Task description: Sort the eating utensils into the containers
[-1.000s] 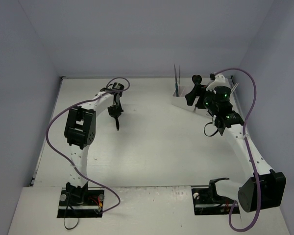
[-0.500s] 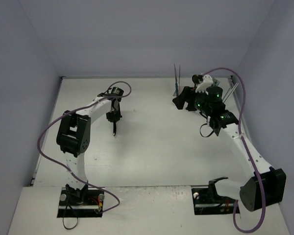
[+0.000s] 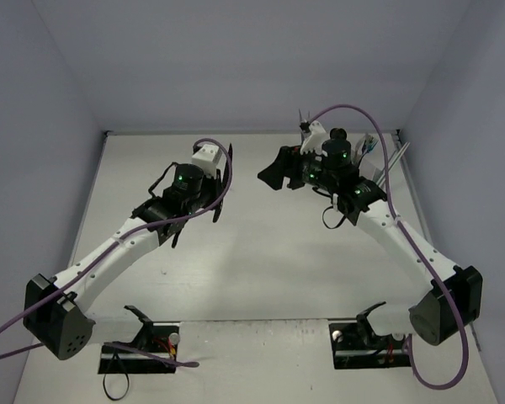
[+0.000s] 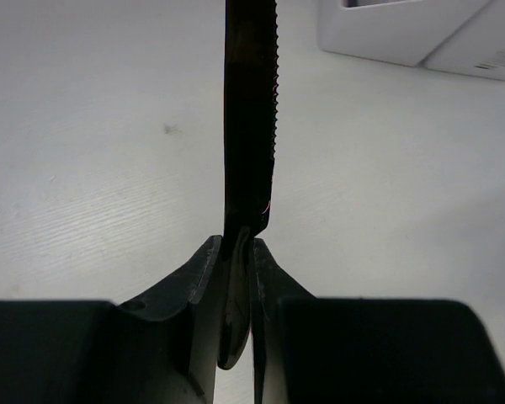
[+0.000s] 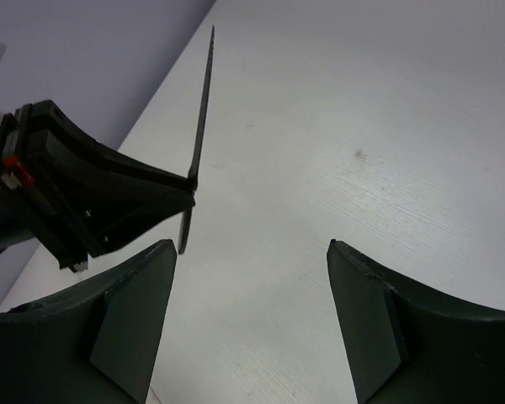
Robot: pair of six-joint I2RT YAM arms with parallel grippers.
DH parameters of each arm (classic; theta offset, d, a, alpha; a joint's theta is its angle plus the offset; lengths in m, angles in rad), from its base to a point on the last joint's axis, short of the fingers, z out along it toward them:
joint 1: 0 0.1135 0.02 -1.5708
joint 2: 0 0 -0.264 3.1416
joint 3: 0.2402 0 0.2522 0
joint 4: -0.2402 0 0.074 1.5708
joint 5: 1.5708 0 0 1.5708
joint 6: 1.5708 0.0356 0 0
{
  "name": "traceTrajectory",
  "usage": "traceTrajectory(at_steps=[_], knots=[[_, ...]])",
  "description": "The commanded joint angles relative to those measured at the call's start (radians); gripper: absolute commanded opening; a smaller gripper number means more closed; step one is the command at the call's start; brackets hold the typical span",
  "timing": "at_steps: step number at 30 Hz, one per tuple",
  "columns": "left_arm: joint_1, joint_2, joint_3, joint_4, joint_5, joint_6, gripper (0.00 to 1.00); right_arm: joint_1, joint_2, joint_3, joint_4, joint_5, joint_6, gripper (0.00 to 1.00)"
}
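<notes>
Left gripper (image 4: pixel 236 252) pinches knife (image 4: pixel 251 126) by one end only, short of containers (image 4: pixel 387 29); it could pivot or slip. Right gripper (image 5: pixel 248 248) gapes empty, also short of containers; arms may clash.

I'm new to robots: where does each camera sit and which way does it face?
Top external: high behind the robot, looking down on the table; both arms show.
Left wrist: on that arm, facing forward past the left gripper, shut on a black knife.
Right wrist: past the open right gripper, facing the left gripper.
All three share the knife.
</notes>
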Motion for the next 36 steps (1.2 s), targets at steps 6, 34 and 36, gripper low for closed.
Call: traceTrajectory(at_steps=[6,34,36], knots=[[-0.083,-0.100,-0.008,0.178,0.137,0.065,0.00,0.082,0.051,0.110,0.108,-0.003,0.038,0.70],[-0.146,-0.032,0.030,0.113,-0.070,0.071,0.52,0.087,0.156,0.147,0.141,0.096,0.012,0.00],[-0.138,-0.032,0.039,0.087,-0.102,0.069,0.74,0.066,0.170,0.173,0.139,0.098,-0.011,0.00]])
